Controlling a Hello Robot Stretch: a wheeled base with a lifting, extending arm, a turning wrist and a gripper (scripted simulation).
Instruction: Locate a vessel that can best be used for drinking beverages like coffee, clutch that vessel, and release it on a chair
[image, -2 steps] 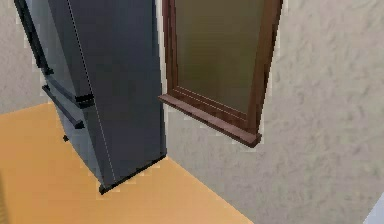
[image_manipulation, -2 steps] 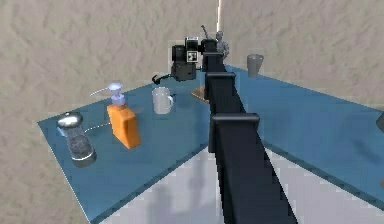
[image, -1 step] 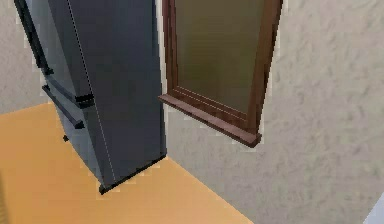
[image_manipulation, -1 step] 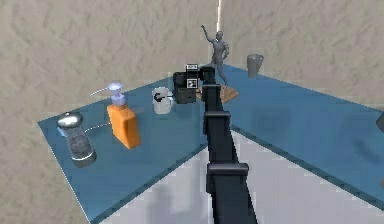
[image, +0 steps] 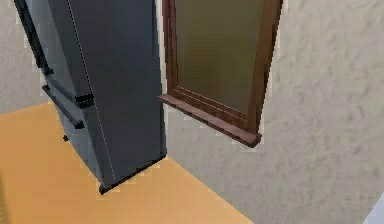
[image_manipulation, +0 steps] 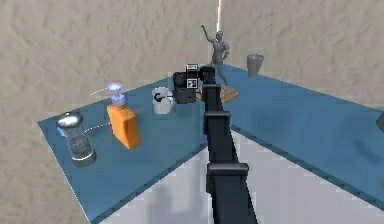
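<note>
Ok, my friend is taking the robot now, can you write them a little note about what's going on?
Gripper: out over the blue counter, at a small white mug. Cannot tell whether it touches or holds it.
Things: on the counter with the mug are an orange soap bottle, a glass jar, a grey statue and a grey cup. Ahead are a dark fridge and a window.
Done: mug found, arm stretched to it.
Left: make sure of the grip, lift the mug, find a chair, set it there.
</note>
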